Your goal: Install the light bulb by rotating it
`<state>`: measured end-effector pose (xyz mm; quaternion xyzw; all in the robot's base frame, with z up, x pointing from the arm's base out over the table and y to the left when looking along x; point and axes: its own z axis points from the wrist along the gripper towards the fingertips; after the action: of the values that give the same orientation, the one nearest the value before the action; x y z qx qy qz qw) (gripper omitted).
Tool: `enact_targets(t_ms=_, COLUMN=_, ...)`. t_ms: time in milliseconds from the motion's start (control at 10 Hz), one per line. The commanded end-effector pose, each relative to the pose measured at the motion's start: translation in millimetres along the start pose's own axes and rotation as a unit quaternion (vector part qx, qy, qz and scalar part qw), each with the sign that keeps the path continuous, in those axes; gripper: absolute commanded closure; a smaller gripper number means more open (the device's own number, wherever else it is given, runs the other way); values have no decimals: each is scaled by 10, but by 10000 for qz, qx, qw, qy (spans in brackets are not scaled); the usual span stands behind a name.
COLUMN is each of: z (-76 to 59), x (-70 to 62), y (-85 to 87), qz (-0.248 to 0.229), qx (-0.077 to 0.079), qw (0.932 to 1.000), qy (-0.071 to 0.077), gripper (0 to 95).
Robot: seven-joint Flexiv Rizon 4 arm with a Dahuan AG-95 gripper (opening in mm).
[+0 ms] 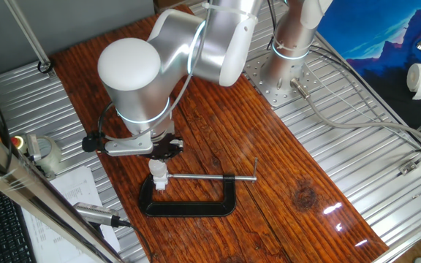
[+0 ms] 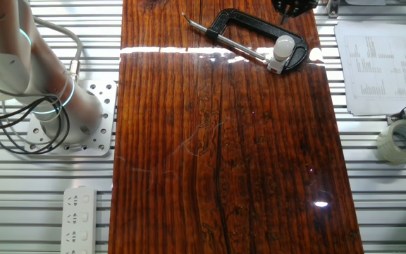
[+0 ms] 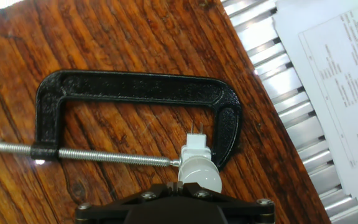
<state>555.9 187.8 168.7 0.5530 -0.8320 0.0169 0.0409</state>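
Observation:
The light bulb [image 3: 199, 173], small, white and frosted, stands dome-up in a white socket block [image 3: 196, 147]. The block is pinched between the screw and jaw of a black C-clamp [image 3: 135, 87] lying flat on the wooden board. From the side, the bulb [image 1: 158, 169] sits just below my gripper [image 1: 165, 150], with a small gap between them. In the other fixed view the bulb [image 2: 283, 47] is at the clamp's [image 2: 256, 27] right end and the gripper [image 2: 290, 7] shows at the top edge. In the hand view the gripper [image 3: 178, 186] looks shut and holds nothing.
Printed papers [image 2: 376, 63] lie on the metal slats beside the board, with a tape roll [image 2: 402, 140] near them. A power strip [image 2: 80, 219] and the arm's base [image 2: 69, 120] are on the opposite side. A silver pen-like tool [image 1: 97, 213] rests by the papers.

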Motion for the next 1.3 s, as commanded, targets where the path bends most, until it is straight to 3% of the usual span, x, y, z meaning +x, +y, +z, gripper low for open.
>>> enact_targets(t_ms=100, z=1, x=0, y=6, qz=52, qx=11, qw=10000, qy=13, gripper=950)
enact_targets(t_ms=1300, z=1, x=0, y=6, qz=121, qx=102, qw=9999, qy=14, gripper=950)
